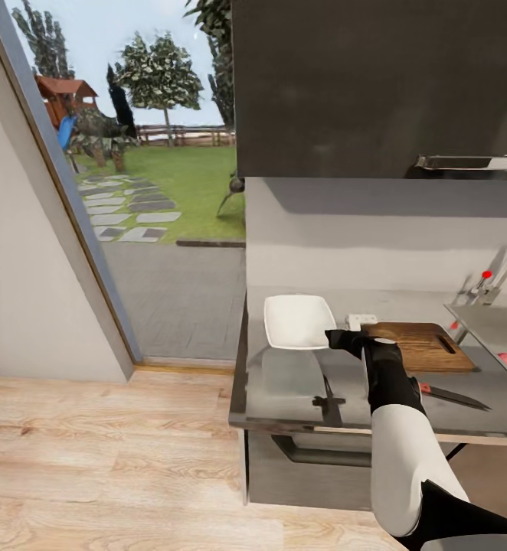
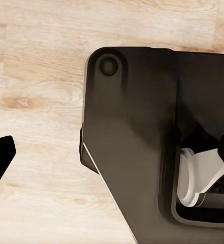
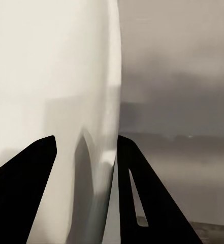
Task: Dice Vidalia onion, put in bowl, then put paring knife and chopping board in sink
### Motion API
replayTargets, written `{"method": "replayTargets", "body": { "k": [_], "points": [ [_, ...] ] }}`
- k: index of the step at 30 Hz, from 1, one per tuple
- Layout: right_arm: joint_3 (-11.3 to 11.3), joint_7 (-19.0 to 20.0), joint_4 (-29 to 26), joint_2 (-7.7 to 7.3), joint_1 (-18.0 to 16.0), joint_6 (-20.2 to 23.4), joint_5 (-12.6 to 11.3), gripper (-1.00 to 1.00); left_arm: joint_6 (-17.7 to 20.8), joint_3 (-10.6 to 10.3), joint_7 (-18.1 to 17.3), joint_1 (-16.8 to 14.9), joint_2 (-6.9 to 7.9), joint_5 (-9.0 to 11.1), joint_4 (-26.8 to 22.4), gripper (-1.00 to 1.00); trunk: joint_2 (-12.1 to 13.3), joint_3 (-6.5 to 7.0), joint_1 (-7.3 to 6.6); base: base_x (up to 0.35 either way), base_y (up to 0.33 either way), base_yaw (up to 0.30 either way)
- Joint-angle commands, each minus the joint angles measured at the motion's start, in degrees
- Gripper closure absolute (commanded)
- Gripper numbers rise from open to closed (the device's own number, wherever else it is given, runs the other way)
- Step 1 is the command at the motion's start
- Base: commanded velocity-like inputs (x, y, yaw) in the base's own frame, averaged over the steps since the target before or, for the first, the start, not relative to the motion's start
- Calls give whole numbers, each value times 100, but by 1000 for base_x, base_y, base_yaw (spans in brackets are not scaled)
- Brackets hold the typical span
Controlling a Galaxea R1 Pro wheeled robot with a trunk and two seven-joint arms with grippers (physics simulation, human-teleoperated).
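Now: right tool (image 3: 84,168) clamped on bowl (image 1: 298,321) rim | left tool (image 2: 0,157) state unclear | countertop (image 1: 284,390) open nearby

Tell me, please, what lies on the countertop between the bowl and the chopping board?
In the head view, a small white block lies between the bowl and the chopping board, with the right gripper beside it.

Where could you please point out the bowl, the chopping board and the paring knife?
bowl (image 1: 296,321), head view, middle of its white inside.
chopping board (image 1: 426,344), head view, bare wood near the handle slot.
paring knife (image 1: 456,396), head view, dark blade.
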Motion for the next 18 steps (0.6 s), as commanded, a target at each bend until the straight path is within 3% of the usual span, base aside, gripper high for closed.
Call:
{"method": "replayTargets", "body": {
  "k": [1, 18],
  "points": [
    [-29, 55, -11, 8, -9, 10, 51, 100, -5, 12, -3, 2, -3, 12, -9, -100, -12, -11, 4, 0, 0, 0],
    [-30, 35, 60, 8, -9, 18, 59, 100, -5, 13, -3, 2, -3, 12, 69, -100, -12, -11, 4, 0, 0, 0]
  ]
}}
